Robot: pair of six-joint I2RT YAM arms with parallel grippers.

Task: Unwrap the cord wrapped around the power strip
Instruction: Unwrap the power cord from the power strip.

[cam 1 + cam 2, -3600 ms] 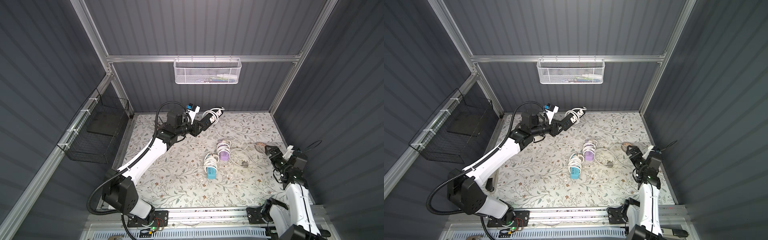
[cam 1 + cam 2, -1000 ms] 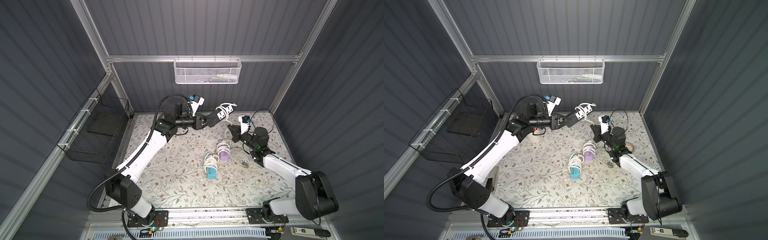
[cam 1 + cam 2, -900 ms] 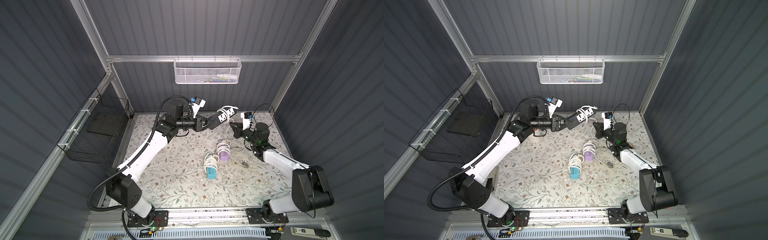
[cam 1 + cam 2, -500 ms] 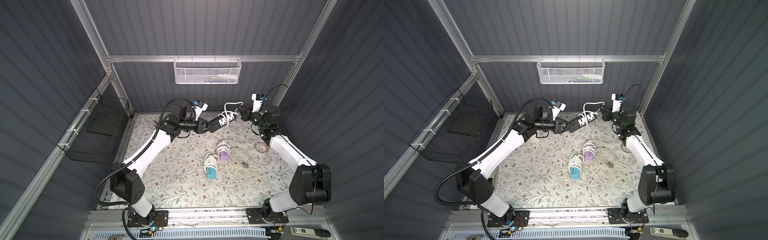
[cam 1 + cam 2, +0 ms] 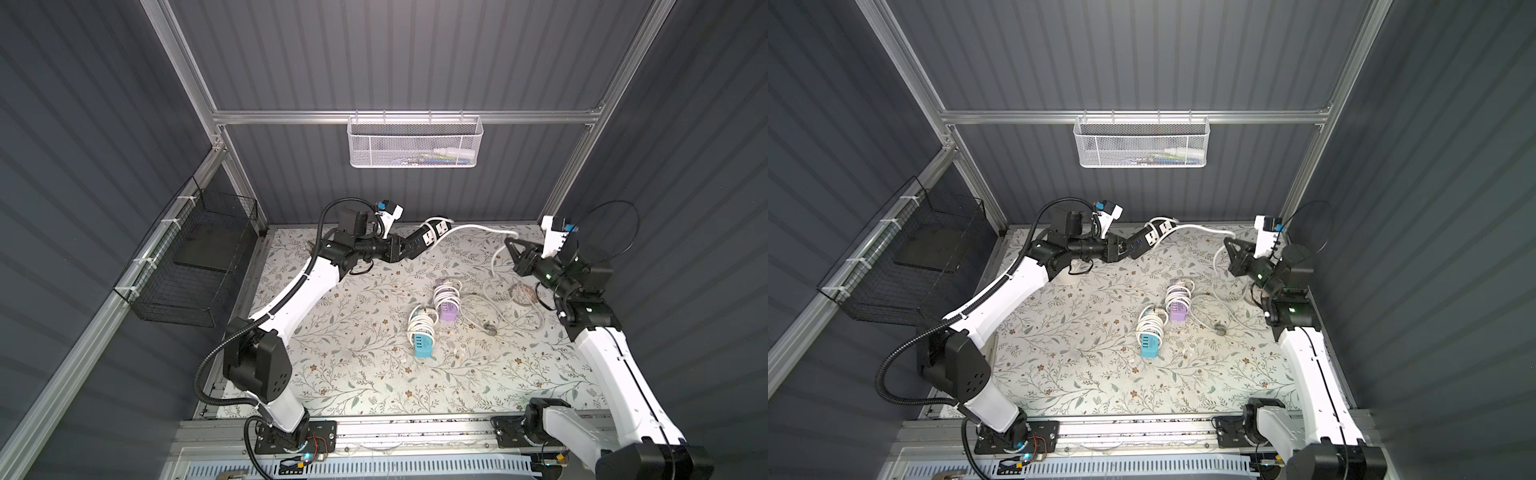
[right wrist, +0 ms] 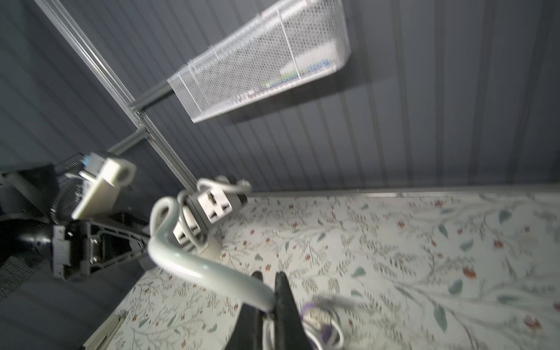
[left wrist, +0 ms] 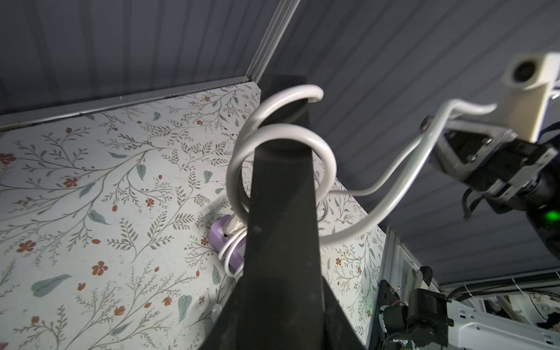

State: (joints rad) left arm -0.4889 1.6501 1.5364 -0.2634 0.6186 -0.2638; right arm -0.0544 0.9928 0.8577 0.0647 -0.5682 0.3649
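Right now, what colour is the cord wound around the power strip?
White, slightly greyish. The cord shows best in the left wrist view, looped around the strip.

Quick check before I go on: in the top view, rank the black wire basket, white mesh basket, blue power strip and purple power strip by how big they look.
1. black wire basket
2. white mesh basket, though it hangs higher, nearer the camera
3. blue power strip and purple power strip: they look alike, both partly hidden by cord, so not ranked

The black power strip point(image 5: 428, 237), white sockets showing, is hanging tilted at upper centre in both top views. Its white cord point(image 5: 473, 227) is circling the far end, seemingly twice, then stretching rightward and drooping down.
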